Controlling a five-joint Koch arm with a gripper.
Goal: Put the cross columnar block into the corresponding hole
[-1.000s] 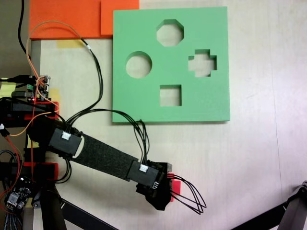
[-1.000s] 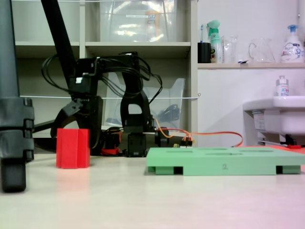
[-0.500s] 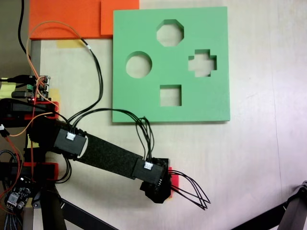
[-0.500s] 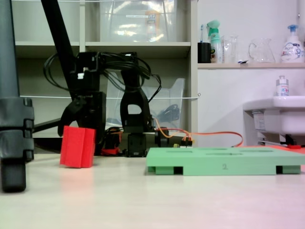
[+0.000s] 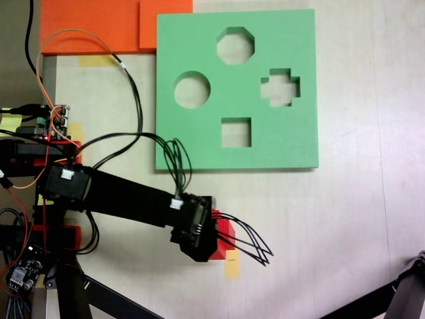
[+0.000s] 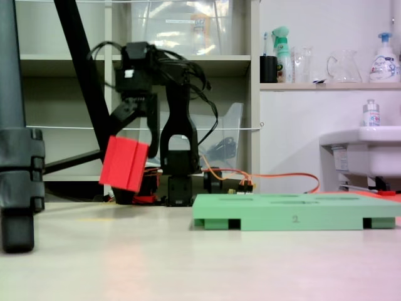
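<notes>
One red cross columnar block (image 6: 124,163) is clamped in gripper (image 6: 128,157), lifted clear of table (image 6: 188,263), tilted w/ lower end away from the arm base. From above, block (image 5: 223,232) shows just right of the wrist, below the green board (image 5: 199,40), near a yellow tape mark (image 5: 232,264). Cross hole (image 5: 279,87) sits at board's right side, well apart from block.

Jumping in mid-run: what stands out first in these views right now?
The red cross block hangs tilted, clear of the table, clamped in the gripper at the left of the low fixed view. From above, the green board lies flat up-screen of the arm, its plus-shaped hole open and empty near its right edge.
</notes>
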